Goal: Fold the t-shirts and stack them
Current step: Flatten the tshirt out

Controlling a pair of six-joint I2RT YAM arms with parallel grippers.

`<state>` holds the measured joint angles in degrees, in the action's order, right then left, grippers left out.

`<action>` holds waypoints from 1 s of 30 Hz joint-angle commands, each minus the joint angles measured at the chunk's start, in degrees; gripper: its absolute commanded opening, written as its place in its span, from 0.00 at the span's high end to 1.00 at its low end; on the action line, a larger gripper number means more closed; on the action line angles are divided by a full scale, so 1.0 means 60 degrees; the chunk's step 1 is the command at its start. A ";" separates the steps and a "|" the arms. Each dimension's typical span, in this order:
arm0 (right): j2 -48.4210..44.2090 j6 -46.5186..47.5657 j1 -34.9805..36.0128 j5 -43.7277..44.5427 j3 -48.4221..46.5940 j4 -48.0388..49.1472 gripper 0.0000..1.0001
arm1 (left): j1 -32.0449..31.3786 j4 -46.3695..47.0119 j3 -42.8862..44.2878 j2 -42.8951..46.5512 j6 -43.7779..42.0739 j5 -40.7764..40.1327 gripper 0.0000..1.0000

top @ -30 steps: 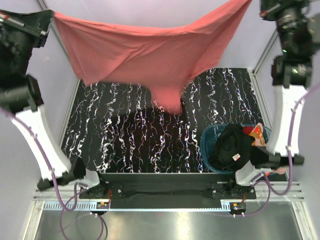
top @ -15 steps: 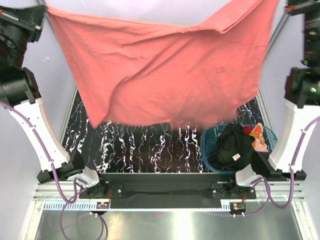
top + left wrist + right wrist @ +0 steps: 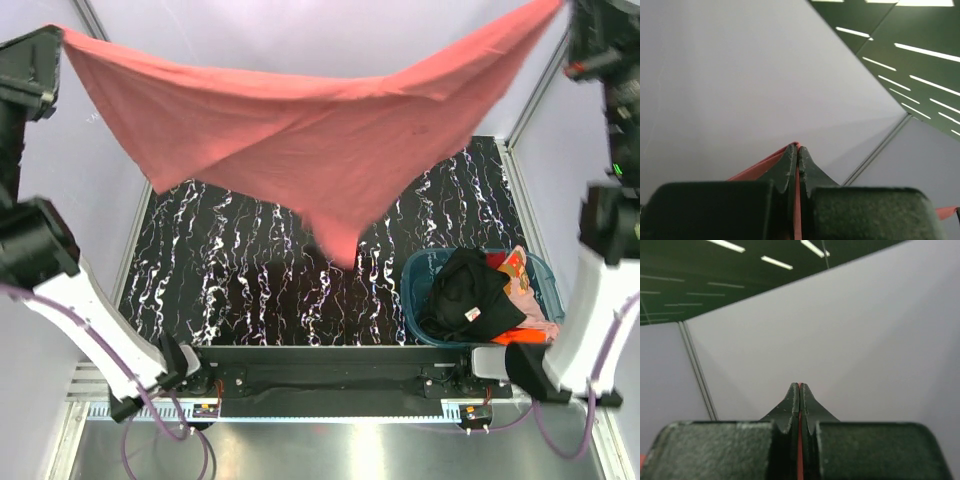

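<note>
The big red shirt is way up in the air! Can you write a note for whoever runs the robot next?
The left fingers are shut on one end of the salmon-red shirt; the right fingers are shut on the other end.
The shirt hangs spread between them over the table, its middle sagging down.
The black shirt and an orange shirt sit in the teal basket.
Done: nothing folded or stacked.
Left: lay this shirt flat, fold it, then do the basket shirts.
</note>
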<state>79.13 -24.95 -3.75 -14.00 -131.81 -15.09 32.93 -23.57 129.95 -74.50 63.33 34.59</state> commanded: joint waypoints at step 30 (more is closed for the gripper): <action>-0.0750 -0.0163 -0.0034 0.0414 -0.0386 0.0685 1.00 | 0.1089 0.1116 -0.0288 0.0521 0.1543 0.1222 1.00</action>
<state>78.04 -25.30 -3.75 -11.62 -132.16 -14.48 39.16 -21.63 125.36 -71.70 70.04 40.60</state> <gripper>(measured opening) 0.009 0.015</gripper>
